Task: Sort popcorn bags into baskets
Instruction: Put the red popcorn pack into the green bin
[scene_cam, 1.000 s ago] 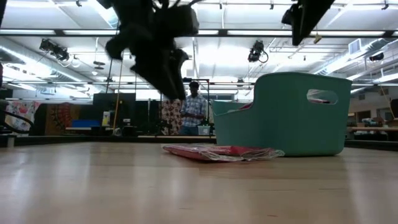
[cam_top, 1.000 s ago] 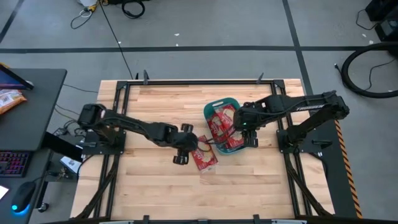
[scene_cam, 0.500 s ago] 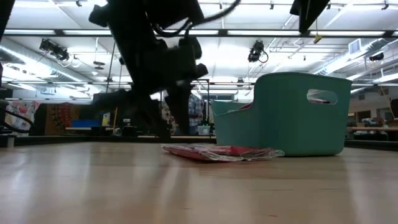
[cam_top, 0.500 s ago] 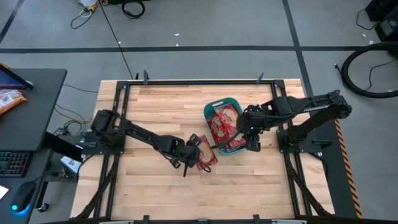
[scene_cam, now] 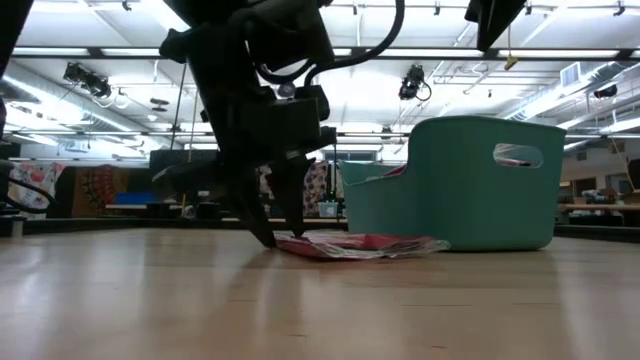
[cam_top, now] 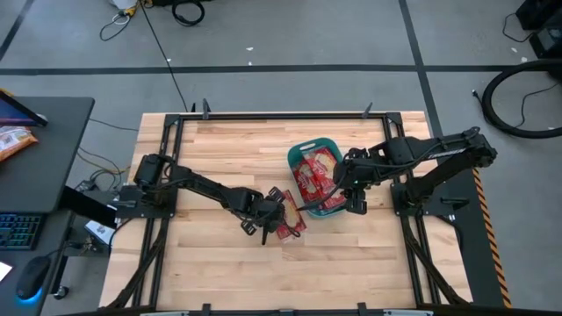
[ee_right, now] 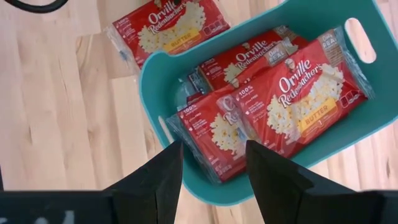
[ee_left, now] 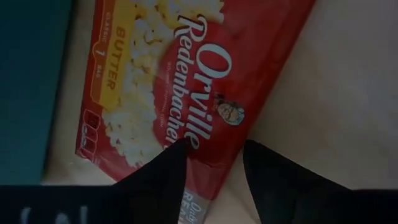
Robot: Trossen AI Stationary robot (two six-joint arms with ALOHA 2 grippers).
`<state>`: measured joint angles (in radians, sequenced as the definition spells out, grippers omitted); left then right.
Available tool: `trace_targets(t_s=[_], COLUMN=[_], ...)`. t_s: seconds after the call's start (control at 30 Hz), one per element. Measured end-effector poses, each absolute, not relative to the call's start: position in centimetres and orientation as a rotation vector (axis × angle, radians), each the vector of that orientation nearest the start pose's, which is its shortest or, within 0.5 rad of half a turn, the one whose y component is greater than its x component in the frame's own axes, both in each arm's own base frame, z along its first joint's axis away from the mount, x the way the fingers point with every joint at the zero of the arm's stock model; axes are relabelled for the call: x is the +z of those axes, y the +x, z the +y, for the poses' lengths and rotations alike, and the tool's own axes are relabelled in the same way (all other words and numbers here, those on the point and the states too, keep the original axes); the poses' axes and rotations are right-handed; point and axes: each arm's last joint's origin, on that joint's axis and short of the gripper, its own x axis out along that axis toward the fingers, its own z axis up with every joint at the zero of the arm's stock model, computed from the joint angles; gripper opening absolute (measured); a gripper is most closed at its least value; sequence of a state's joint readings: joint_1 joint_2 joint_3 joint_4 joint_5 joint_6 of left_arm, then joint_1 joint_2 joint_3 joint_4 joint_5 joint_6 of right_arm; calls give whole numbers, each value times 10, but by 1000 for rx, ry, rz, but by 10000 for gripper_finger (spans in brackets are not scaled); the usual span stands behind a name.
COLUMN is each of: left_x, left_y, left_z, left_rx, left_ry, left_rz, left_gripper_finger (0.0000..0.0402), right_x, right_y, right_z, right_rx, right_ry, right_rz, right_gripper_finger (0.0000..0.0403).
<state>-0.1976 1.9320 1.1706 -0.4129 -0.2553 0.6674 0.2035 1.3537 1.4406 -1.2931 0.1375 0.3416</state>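
Observation:
One red popcorn bag lies flat on the wood just left of the teal basket. It also shows in the low view and the left wrist view. My left gripper is open and down at table height at that bag's left end. Its fingers straddle the bag's long edge. My right gripper is open and hovers over the basket's right rim, holding nothing. Several red bags lie stacked inside the basket. My left gripper comes down from above, slanting from the table's left. One finger is over the bag's edge strip; the other finger is over bare wood beside it. I cannot tell whether the fingertips touch the bag, which lies flat.
The basket wall stands right beside the loose bag. Open wood stretches along the table's near and left sides. A desk with a keyboard and an orange snack bag sits off the table's left edge.
My left gripper has come down from well above the table and moved toward the loose bag, ending with its fingertips at table height at the bag's left end. The bags inside the basket have stayed put.

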Motion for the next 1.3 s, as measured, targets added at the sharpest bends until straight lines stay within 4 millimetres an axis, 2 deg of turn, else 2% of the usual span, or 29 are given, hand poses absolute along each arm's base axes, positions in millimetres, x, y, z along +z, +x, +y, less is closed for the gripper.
trace_targets(t_s=[0.13,0.33,0.53,0.67,0.93,1.13,1.3], left_x=[137,137,145,178,241,281,304], left_y=[364,363,359,350,328,314,309], left_z=[-61,-61,-60,-57,-36,-23,-13], left_rx=[-362,-361,-314,-319,-297,-232,-168], left_ry=[822,764,699,618,241,-8,-131], left_rz=[1129,1141,1157,1085,943,787,656], left_gripper_finger=[125,23,14,13,13,13,13], right_x=[352,353,353,354,361,370,377], right_y=[233,234,235,236,250,262,269], right_z=[44,44,44,44,47,50,52], right_rx=[-144,-142,-149,-128,-44,34,93], right_ry=[97,98,81,46,-28,-109,-183], right_rz=[1175,1158,1152,1143,976,833,729], right_gripper_finger=[181,181,181,181,181,182,188])
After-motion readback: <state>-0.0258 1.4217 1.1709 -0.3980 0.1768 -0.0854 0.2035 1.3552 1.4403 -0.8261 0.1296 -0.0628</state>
